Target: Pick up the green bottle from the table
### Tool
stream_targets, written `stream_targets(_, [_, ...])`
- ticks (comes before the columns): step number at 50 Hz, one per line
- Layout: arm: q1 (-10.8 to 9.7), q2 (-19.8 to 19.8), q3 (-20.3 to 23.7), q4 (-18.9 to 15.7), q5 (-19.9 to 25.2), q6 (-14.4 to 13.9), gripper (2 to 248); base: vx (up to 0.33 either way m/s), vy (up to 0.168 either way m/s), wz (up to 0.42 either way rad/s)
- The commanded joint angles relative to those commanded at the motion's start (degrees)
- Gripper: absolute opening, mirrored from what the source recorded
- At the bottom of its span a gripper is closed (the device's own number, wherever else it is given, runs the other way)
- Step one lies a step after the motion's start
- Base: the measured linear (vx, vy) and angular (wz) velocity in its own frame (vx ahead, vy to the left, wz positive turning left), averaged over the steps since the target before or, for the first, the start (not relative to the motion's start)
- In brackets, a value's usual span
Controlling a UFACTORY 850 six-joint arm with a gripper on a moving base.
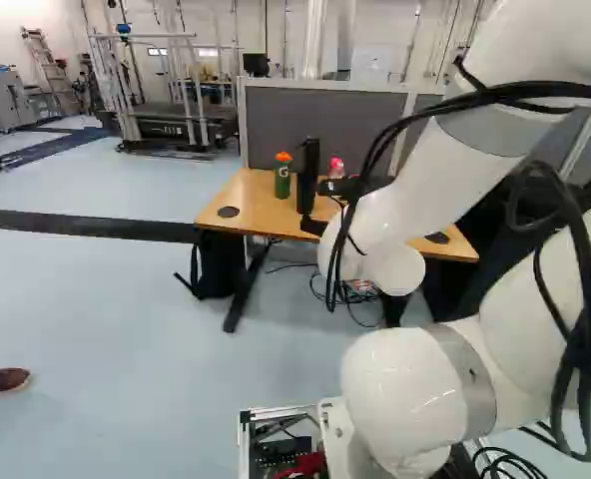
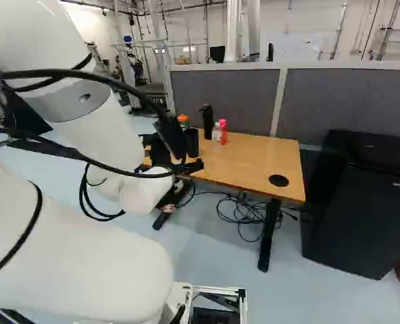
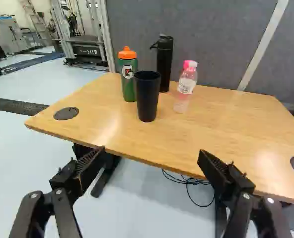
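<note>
1. Sports bottle (image 3: 128,83), green with an orange cap, is standing upright on the wooden table (image 3: 226,124), toward the far edge and just beside a black tumbler (image 3: 147,101).
2. My gripper (image 3: 152,152) is hanging open short of the table, its fingers spread wide and gripping nothing.
3. Judging by its look, the bottle is promising a light-to-middling load — its weight is depending on a fill I am not seeing. The wall is probably being squeezable plastic, giving a little under pressure and perhaps sliding if wet; breakage is hardly worrying me.
4. For a hold, I am favouring the green body below the cap, with one finger going to each side. The cap is looking narrower and less sure, and the tumbler is crowding one flank — a careless finger would be risking a knock.
5. Among the other containers, the tumbler is apparently showing an open mouth, its inside reading too dark to judge. A black flask (image 3: 165,64) with a carry loop is standing behind it, hiding its contents. Beyond, a clear bottle (image 3: 187,80) is wearing a pink cap and a pale label; how full it is, I am not managing to tell.
</note>
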State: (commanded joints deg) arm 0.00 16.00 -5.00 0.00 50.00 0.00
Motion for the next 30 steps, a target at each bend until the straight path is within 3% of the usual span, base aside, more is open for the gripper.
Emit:
stream_targets(13, [0.0,0.0,0.0,0.0,0.0,0.0,247,0.046,0.073,-0.018])
stream_targets(30, [0.0,0.0,0.0,0.0,0.0,0.0,247,0.103,0.177,-0.023])
